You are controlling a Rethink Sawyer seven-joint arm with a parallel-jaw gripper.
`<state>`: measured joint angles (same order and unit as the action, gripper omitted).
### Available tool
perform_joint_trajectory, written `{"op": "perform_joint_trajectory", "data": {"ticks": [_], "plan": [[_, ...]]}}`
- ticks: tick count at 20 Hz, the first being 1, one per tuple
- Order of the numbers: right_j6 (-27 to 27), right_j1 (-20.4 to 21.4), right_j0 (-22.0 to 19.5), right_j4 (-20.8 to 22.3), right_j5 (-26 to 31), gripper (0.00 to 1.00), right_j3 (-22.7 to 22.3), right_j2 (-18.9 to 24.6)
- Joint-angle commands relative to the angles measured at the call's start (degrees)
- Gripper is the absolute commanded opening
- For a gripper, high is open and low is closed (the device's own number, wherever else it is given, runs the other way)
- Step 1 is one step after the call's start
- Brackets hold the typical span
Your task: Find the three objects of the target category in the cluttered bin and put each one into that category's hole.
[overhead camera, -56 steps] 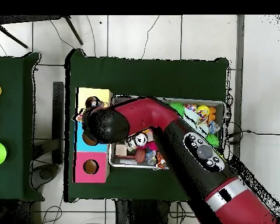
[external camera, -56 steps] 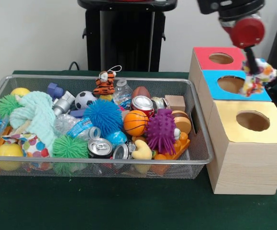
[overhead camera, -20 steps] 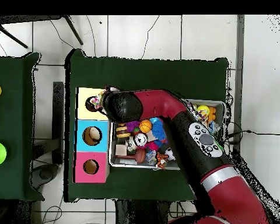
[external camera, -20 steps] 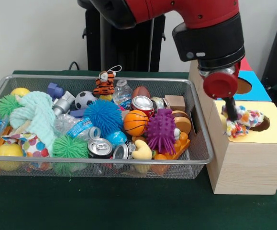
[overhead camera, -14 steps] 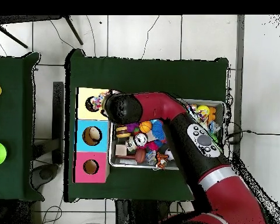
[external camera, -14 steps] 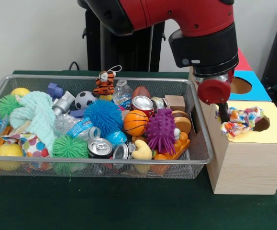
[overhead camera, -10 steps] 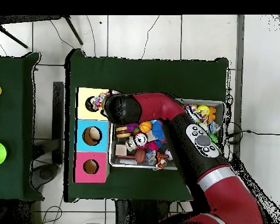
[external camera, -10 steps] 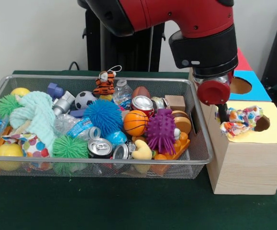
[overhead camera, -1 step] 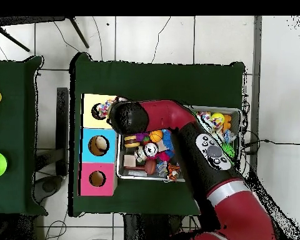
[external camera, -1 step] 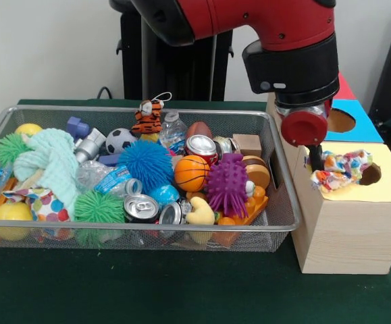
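1. While my arm (external camera, -1 step: 263, 27) reached over the bin's right end, my hand (external camera, -1 step: 315, 158) sat at the left edge of the yellow-topped box (external camera, -1 step: 347, 223), its dark finger just beside the patterned cloth (external camera, -1 step: 340, 169).
2. Hand state: couldn't tell whether it was open or closed; only one thin finger showed below the red wrist cap (external camera, -1 step: 304, 127).
3. The cloth lay bunched on the yellow top, draped across the left part of the yellow hole (external camera, -1 step: 369, 174), not down inside it.
4. The overhead view agreed: cloth (overhead camera, -1 step: 103, 109) at the hole of the yellow box (overhead camera, -1 step: 90, 100), my arm (overhead camera, -1 step: 171, 122) covering the bin's near side.
5. Blue box hole (external camera, -1 step: 342, 120) and the red box (external camera, -1 step: 344, 88) behind it were partly hidden by my wrist in the front view, but plain to see from overhead.
6. The wire bin (external camera, -1 step: 148, 239) on the green tabletop (external camera, -1 step: 141, 290) held the mint cloth (external camera, -1 step: 50, 162), blue spiky ball (external camera, -1 step: 145, 164), basketball (external camera, -1 step: 192, 173), purple spiky ball (external camera, -1 step: 226, 183), soda cans (external camera, -1 step: 141, 207) and tiger toy (external camera, -1 step: 147, 118).
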<state>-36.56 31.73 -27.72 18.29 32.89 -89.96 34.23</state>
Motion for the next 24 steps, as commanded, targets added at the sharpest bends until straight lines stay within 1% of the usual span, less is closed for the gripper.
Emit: {"op": "perform_joint_trajectory", "data": {"ticks": [1, 4, 6, 11, 15, 19, 24], "plan": [[-15.7, -1.4, 3.2, -1.0, -0.8, 0.00, -3.2, -4.6], [-16.6, -1.3, 5.0, -0.8, -0.8, 0.00, -2.4, -6.7], [-16.0, -0.9, 6.1, -0.5, 0.1, 0.00, -2.2, -7.7], [-17.6, 0.2, 8.9, -1.5, 0.7, 0.00, -2.5, -10.4], [-17.5, -0.2, 11.1, -1.6, -0.7, 0.00, -2.4, -11.3], [-17.8, -1.6, 13.1, -1.7, -2.0, 0.00, -0.5, -13.4], [-17.8, -2.6, 16.0, 0.0, -4.9, 0.00, 1.6, -16.5]]}}
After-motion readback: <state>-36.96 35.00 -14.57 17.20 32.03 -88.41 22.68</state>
